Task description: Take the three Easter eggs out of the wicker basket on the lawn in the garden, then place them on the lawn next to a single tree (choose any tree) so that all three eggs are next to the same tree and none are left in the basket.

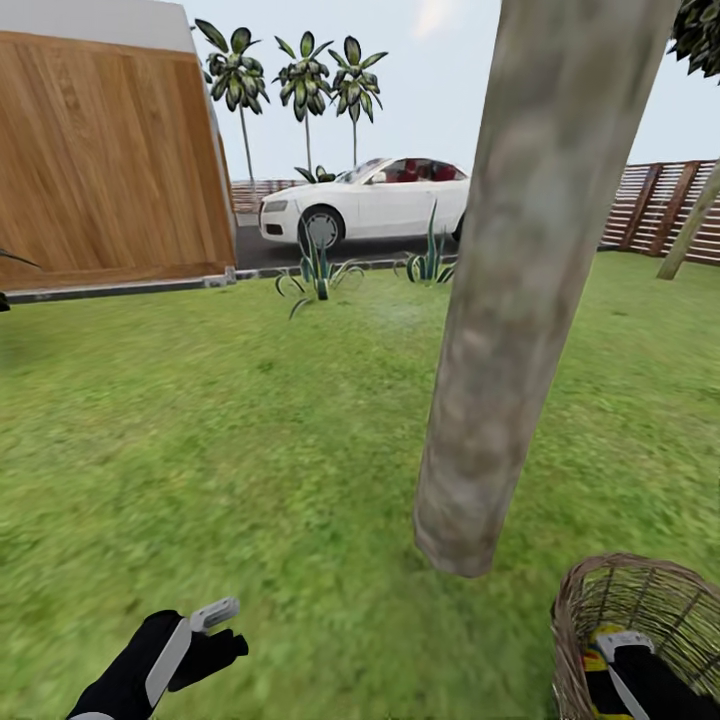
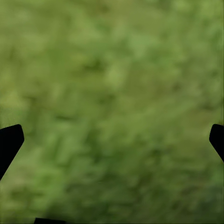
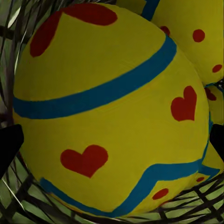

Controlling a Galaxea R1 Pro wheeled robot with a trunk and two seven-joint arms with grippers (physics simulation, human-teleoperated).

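The right gripper [image 1: 622, 650] reaches into the round brown wicker basket [image 1: 600, 590], spread around a yellow blue-banded egg [image 3: 112, 112]. The left gripper [image 1: 215, 625] hovers released over green lawn [image 1: 250, 430].

The egg [image 3: 112, 112] at the middle of the right wrist frame is yellow with blue bands, a blue zigzag and red hearts. At its upper right, another egg [image 3: 196, 37] is yellow with red dots. In the head frame's lower right, the basket [image 1: 600, 600] is brown weave. The trunk [image 1: 520, 300] is mottled grey-brown, the grass [image 1: 200, 450] green.
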